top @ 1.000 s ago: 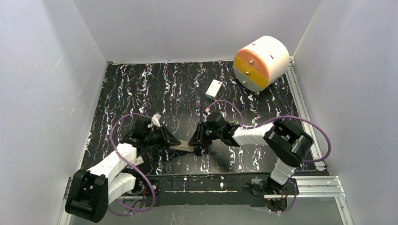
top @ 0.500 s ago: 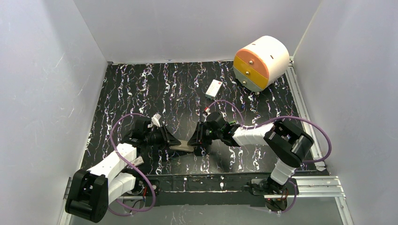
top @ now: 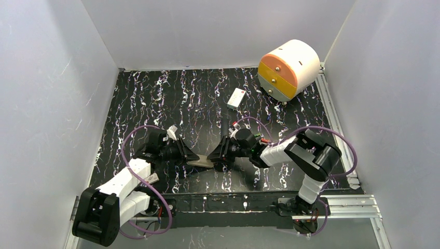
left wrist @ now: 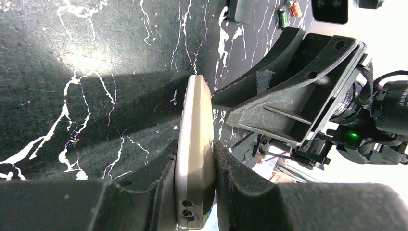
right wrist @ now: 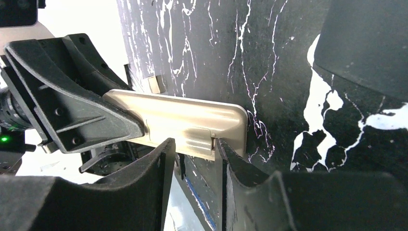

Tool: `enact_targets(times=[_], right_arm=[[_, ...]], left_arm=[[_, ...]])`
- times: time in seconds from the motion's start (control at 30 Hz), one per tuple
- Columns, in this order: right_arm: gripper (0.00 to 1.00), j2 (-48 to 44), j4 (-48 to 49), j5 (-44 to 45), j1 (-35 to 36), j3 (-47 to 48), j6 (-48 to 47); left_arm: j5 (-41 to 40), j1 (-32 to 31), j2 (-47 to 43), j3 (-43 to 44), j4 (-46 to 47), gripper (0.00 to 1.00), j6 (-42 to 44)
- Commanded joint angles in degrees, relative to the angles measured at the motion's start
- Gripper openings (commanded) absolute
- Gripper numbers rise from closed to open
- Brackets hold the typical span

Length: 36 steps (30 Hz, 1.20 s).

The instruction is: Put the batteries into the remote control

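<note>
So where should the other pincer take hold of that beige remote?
Probably the free end of the remote, coming from the right, opposite the left pincer clamping the other end. It is a thin flat slab, so the grip should close across its broad faces.

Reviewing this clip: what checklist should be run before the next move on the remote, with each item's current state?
1. Clamp of left gripper on remote control: ok.
2. Beige back of remote control facing right gripper: ok.
3. Removal of battery cover: not ok, it looks in place.
4. Contact of right gripper with battery cover: cannot tell; jaws stand apart.
5. Supply of batteries: ok, two lie loose on the table, none held.
</note>
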Motion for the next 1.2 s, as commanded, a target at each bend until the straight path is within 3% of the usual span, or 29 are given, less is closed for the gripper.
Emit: enact_targets(times=[0.0,0.23,0.77,0.9,1.17], right_arm=[[0.44,2.49,20.3,-3.86,1.63,0.37,5.99],[0.44,5.83,36.55,-4.83,1.65,0.03,11.0],[0.43,1.71,42.07,-0.05,0.0,-4.93,9.63],[0.44,1.34,39.55,0.83,-0.51,-5.64,9.77],[0.45,-5.06,19.49,6.72,-3.42,-10.08,6.39]], left_arm=[[-2.34,-1.38,0.6,-1.19,-4.55,0.0,0.52],[-4.47,-2.8,0.64,-0.26,-6.59,0.0,1.02],[-12.92,-3.57,2.94,4.16,-15.62,0.0,3.82],[-13.5,-3.56,3.17,4.68,-16.57,0.0,4.2],[-12.76,-3.61,2.83,7.43,-18.39,0.0,4.66]])
